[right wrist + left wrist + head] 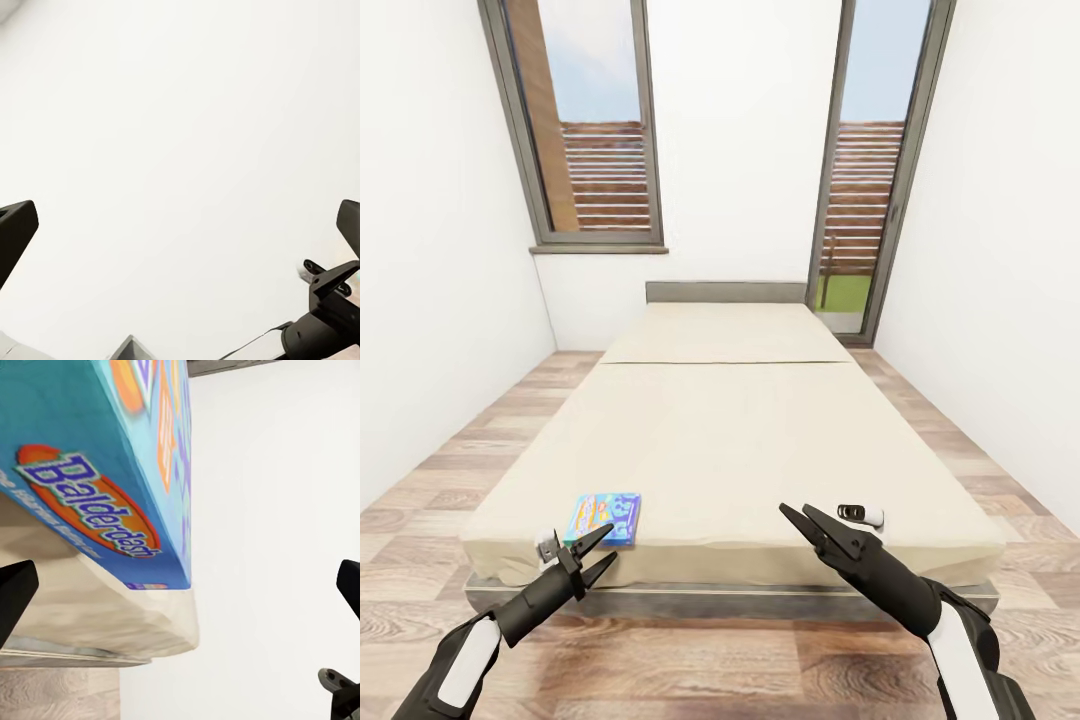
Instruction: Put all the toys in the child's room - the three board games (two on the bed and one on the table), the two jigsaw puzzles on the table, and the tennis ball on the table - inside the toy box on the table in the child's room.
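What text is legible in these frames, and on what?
"Balderdash": white-and-purple lettering in an orange oval on the side of the blue board game lying at the near corner of the bed, read in the left wrist view.
A line of pale small print beside that logo: too blurred to read.
A small coloured strip at the box's lower edge: too small to read.
The box's top face in the head view: print too small to read.

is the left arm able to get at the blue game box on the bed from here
Probably yes: the open left gripper sits right at the bed's near edge, the blue board game just ahead, with nothing between them.
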Available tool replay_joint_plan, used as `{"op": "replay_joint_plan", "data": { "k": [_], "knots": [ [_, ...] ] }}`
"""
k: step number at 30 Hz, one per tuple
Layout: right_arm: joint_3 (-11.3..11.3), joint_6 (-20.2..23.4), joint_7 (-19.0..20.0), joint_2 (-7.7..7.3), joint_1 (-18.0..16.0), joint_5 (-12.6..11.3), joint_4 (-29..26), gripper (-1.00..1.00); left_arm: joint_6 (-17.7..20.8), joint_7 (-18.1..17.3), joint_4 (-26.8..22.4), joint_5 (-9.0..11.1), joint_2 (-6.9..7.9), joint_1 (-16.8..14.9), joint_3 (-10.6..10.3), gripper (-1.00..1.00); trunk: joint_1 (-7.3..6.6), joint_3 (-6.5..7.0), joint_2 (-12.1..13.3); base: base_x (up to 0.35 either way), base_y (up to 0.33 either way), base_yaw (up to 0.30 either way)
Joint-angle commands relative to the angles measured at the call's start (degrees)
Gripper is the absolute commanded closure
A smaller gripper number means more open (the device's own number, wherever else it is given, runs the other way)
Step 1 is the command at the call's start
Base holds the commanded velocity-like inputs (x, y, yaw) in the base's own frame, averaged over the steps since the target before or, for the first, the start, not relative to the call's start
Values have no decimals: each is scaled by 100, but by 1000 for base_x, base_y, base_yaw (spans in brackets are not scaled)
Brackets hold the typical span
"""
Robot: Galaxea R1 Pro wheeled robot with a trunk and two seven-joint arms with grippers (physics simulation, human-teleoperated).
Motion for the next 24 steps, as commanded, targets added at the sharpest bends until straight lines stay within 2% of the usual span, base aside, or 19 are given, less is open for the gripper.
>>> {"op": "replay_joint_plan", "data": {
  "k": [1,19,24],
  "knots": [
    [-8,30,9,4,-3,-7,-1,-100,33,-6,2,17,0,-3,5,-100,-1,-5,-2,0,0,0],
    [-8,30,9,-4,-3,-7,-2,-100,13,-29,2,17,0,-3,-2,-100,-1,-5,-2,0,0,0],
    [-8,31,9,-4,-3,-7,0,-100,10,-36,2,17,0,-2,-1,-100,-111,85,198,0,0,0]
  ]
}}
